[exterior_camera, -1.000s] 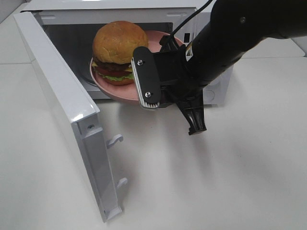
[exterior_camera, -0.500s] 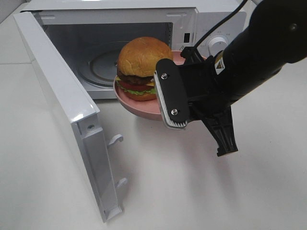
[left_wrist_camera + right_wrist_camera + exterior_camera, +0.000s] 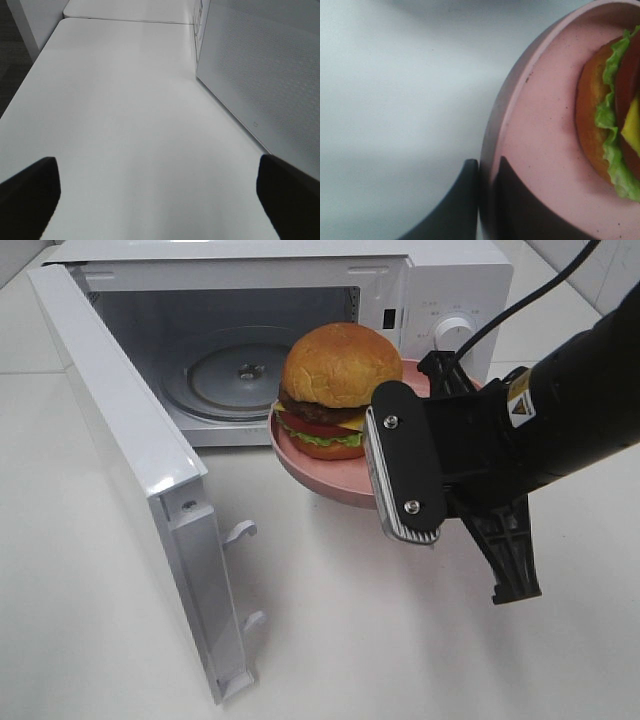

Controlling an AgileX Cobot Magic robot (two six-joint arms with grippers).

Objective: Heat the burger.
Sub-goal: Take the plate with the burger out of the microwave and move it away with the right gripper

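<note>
The burger (image 3: 338,390) is seated on a pink plate (image 3: 330,475), and the plate is carried clear of the desk (image 3: 330,640) by the right gripper (image 3: 405,475). In the exterior high view the load is located just right of centre, in front of the microwave (image 3: 440,300) and outside its cavity. The plate rim is clamped between the fingers (image 3: 457,205) of the right gripper; in the right wrist view one dark finger is seen on the outer side of the rim and the other on the inner side, pressed against the pink surface. The burger is placed towards the far side of the plate from the grip, with tan bun, green lettuce, red tomato and a yellow slice visible.

The microwave is positioned at 12 o'clock of the exterior high view. Its door (image 3: 130,470) is swung fully open and extends from 10 o'clock down to 7 o'clock. The glass turntable (image 3: 235,375) is exposed inside the cavity. A round control knob (image 3: 457,332) is fitted on the panel at 1 o'clock, partly behind the right arm.

The left gripper (image 3: 160,187) is shown only in the left wrist view, where its fingers (image 3: 30,195) are spread wide apart with only bare desk between them. The perforated outer face of the microwave door is seen beside it.
</note>
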